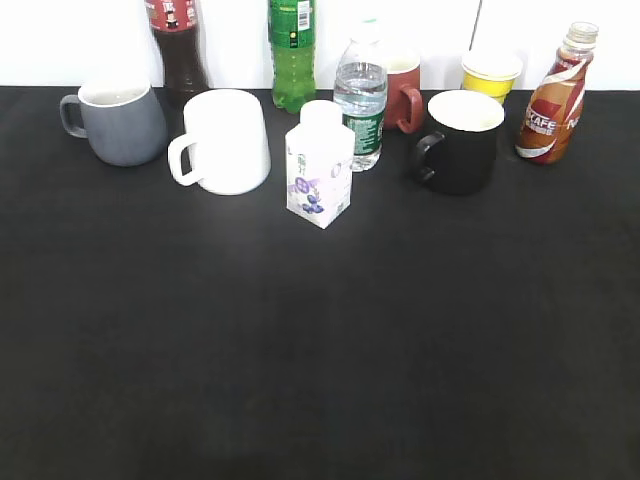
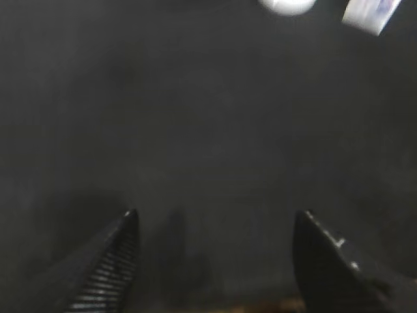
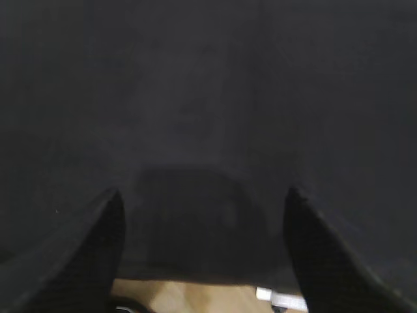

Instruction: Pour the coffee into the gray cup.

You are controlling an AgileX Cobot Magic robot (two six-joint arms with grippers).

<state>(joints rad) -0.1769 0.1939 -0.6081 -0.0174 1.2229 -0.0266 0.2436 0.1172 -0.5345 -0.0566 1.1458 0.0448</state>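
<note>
Pictured along the far edge of a black table [image 1: 320, 350]: a row of drinks and mugs, none touched by either arm. At far right, the coffee [image 1: 553, 100], a curvy clear bottle standing upright, long axis vertical with a slight lean, cap end pointing up, "CAFE" label facing the exterior camera. At far left, well apart from it, the gray cup [image 1: 120, 120], upright, mouth up, loop handle pointing left toward the table's edge, off-white inside showing.

Between them, left to right: a white mug [image 1: 225, 140] with handle turned left, just beside the gray cup; a small white carton [image 1: 320, 170] printed with purple fruit, set forward of the row; a clear water bottle [image 1: 360, 105] just behind the carton; a red mug [image 1: 405, 90]; a black mug [image 1: 462, 140] with handle to the left; a yellow paper cup [image 1: 490, 72] behind it. Behind the mugs, a dark cola bottle [image 1: 178, 45] and a green bottle [image 1: 292, 50], tops cut off by the frame.

Seen from the wrists: left gripper [image 2: 216, 218] with jaws spread wide over bare tabletop, nothing between them, white mug and carton at the top edge. Right gripper [image 3: 202, 195] likewise spread wide and holding nothing above the dark cloth, a strip of pale wood visible at the bottom edge.
</note>
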